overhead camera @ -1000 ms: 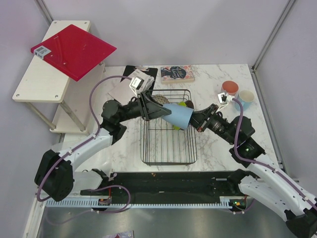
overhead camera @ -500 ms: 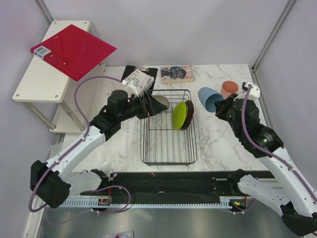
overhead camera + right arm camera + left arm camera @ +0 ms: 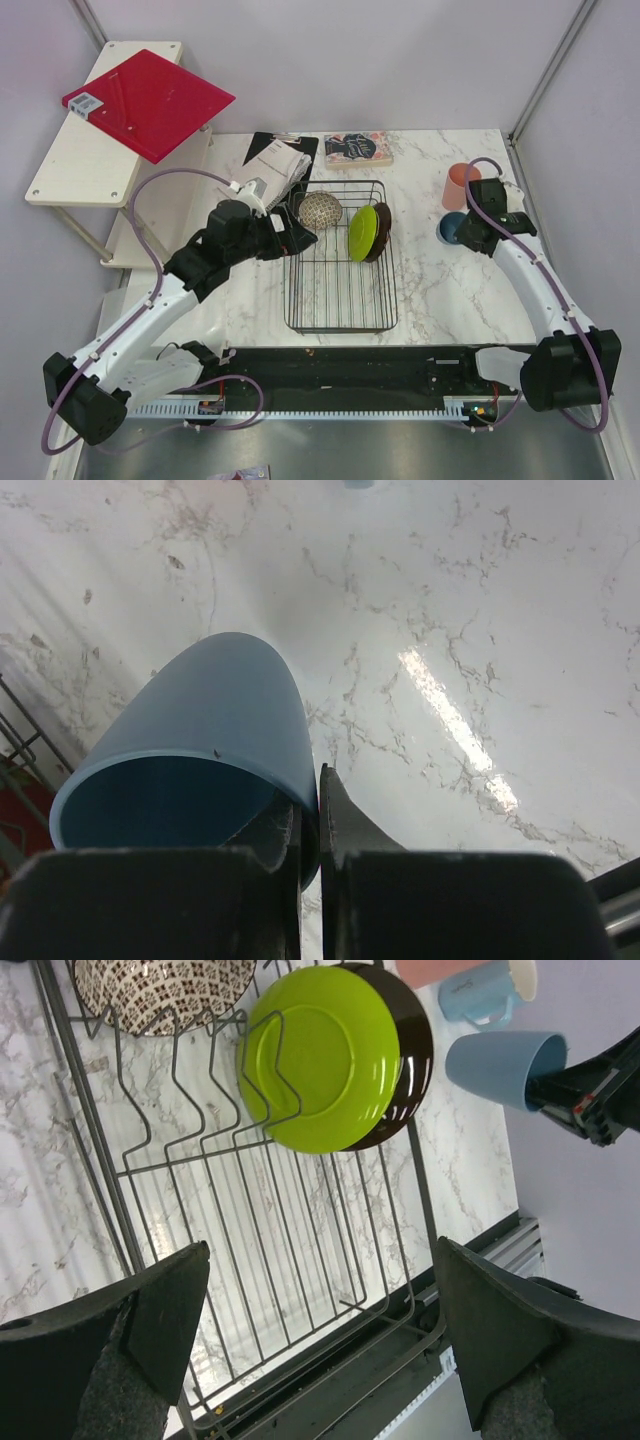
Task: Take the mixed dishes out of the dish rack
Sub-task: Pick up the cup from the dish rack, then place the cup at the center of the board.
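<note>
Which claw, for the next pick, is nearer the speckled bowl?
Left. The left claw sits open beside the speckled bowl; the right claw, gripping the blue cup, is far to its right.

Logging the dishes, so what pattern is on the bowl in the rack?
The bowl is beige with dense brown speckles, clearest in the left wrist view.

Bright even light, glare streak on tabletop (image 3: 455, 715)

White arms (image 3: 140, 320), black joints and wrists — purple cables (image 3: 135, 215) looping alongside.
</note>
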Tool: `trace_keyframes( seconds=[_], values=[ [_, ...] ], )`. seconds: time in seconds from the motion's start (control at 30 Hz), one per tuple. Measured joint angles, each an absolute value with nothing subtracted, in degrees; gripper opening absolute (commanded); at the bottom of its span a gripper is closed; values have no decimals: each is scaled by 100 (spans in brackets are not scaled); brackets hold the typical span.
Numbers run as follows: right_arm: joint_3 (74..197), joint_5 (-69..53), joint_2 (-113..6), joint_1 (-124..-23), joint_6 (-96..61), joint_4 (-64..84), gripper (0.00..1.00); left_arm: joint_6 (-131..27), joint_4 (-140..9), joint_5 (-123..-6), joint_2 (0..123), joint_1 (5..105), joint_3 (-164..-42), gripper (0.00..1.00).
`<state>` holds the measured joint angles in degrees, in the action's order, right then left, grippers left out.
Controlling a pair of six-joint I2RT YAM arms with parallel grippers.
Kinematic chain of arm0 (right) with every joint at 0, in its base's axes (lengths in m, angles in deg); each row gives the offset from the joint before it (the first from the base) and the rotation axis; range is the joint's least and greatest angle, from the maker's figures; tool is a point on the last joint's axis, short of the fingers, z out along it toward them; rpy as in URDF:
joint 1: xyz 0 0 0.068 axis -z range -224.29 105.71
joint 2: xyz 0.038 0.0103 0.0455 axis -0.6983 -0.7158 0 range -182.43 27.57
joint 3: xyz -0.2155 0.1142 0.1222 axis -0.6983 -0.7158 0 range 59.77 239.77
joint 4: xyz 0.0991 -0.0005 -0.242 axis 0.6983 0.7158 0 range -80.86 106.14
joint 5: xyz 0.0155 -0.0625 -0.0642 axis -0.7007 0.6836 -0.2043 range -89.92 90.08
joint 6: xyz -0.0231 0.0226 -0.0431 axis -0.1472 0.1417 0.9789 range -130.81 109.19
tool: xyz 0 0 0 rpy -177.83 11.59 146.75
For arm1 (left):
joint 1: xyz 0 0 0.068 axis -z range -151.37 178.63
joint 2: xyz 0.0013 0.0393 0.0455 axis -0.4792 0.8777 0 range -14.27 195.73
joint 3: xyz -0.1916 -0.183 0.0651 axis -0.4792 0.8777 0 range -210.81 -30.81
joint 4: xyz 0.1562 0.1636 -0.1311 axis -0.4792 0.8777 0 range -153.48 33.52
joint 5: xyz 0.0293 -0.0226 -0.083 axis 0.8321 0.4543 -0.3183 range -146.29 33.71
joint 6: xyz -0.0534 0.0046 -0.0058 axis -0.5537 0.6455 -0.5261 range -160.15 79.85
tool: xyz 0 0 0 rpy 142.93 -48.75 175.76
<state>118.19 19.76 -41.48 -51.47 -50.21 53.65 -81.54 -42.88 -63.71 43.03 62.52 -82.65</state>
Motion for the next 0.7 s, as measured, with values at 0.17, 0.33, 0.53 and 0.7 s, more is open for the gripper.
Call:
trace_keyframes(
  seconds=[0.17, 0.33, 0.53, 0.7],
  values=[
    [11819, 1843, -4481, -4675, -5025, 5278, 0, -8119, -4135, -6364, 4301, 6252, -8147, 99],
    [11819, 1847, -5018, -4470, -5089, 5258, 0, -8110, -4080, -6362, 4303, 6252, -8129, 99],
    [11819, 1945, -5103, -4358, -5320, 5157, 0, -8104, -4078, -6343, 4323, 6252, -8129, 99],
    [11819, 1987, -5213, -4262, -5452, 4932, 0, -8097, -4071, -6327, 4369, 6252, -8129, 99]
  ],
)
